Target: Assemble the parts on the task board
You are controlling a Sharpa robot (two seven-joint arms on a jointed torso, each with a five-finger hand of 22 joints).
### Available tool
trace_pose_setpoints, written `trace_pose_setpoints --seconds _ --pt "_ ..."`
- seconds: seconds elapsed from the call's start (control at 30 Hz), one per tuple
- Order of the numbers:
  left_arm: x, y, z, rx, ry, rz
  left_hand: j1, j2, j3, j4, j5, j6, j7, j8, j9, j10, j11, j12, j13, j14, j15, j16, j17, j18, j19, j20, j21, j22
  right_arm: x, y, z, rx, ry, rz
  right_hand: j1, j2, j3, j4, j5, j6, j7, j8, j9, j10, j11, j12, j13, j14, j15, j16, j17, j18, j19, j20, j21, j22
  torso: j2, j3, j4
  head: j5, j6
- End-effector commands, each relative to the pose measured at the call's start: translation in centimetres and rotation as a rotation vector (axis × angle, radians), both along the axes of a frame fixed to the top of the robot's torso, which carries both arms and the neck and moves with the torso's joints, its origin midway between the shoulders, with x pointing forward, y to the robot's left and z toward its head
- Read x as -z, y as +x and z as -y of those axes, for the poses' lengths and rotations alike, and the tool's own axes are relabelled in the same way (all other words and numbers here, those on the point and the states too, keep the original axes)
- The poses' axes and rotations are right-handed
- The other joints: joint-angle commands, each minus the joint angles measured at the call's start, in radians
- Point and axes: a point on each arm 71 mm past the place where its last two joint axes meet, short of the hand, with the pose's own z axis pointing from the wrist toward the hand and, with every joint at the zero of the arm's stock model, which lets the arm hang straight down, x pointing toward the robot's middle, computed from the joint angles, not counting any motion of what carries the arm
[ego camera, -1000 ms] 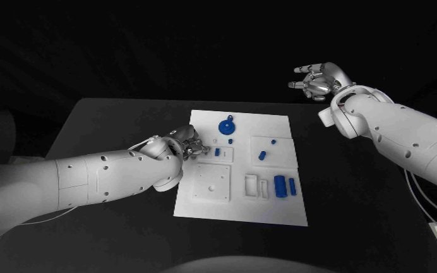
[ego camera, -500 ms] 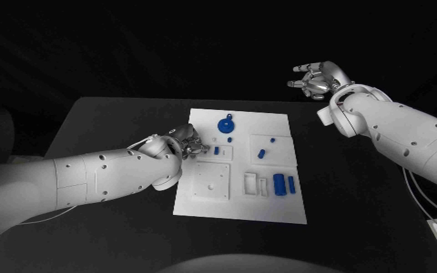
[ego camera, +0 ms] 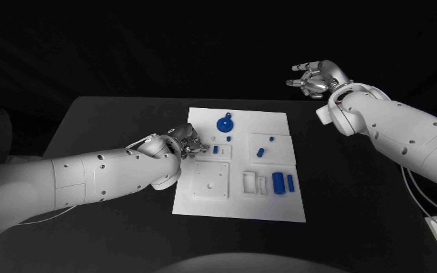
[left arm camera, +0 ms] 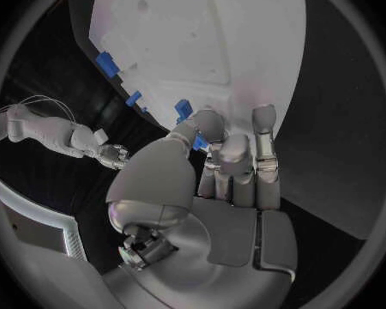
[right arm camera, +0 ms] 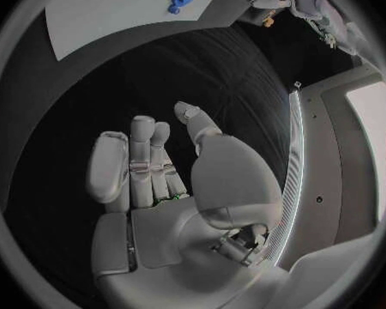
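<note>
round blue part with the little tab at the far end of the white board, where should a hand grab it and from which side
Probably by the small tab at the top of the round blue disc-shaped part. The disc looks to lie flat on the white task board, offering little rim to pinch, while the tab juts toward the far edge. Come from above on the far side; the open right hand is raised there with nothing in it.

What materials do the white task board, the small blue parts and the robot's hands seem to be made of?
White task board: probably matte plastic, with an even, dull surface and recessed pockets. Small blue parts, such as the round one: likely moulded or printed plastic, uniform in colour and without shine. Left hand and right hand: apparently silver metal or metallic-coated plastic with a soft sheen; which one cannot be told.
</note>
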Motion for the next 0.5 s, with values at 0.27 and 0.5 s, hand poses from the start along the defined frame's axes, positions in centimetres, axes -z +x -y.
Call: trace_pose_setpoints --seconds 0.27,0.5 --pt "1.04 -0.52 -0.14 0.010 0.022 -0.075 0.018 0.019 0.011 -0.016 0.005 0.118 -0.111 0.004 0.000 0.031 -0.024 -0.002 0.001 -0.002 -0.003 0.006 0.001 0.006 0.002 -0.002 -0.003 0.020 0.08 -0.03 -0.19 -0.016 -0.006 -0.003 -0.009 0.001 0.004 0.000 0.003 0.007 0.002 0.003 0.001 -0.004 -0.004 -0.001 0.001 -0.005 -0.004 -0.003 -0.001 0.005 0.046 -0.001 -0.003 0.167 0.000 -0.0002 0.0003 0.002 -0.001" --pt "1.08 -0.54 -0.21 0.011 0.025 -0.081 0.015 0.021 0.012 -0.020 0.004 0.118 -0.110 0.003 0.002 0.031 -0.024 -0.003 0.003 -0.002 -0.003 0.005 0.000 0.006 0.001 -0.001 -0.002 0.019 0.09 -0.03 -0.20 -0.016 -0.006 -0.004 -0.009 0.001 0.004 0.000 0.003 0.007 0.002 0.003 0.001 -0.004 -0.004 -0.001 0.001 -0.005 -0.004 -0.003 -0.001 0.005 0.046 -0.001 -0.003 0.167 0.000 0.0003 0.0003 0.003 -0.001"
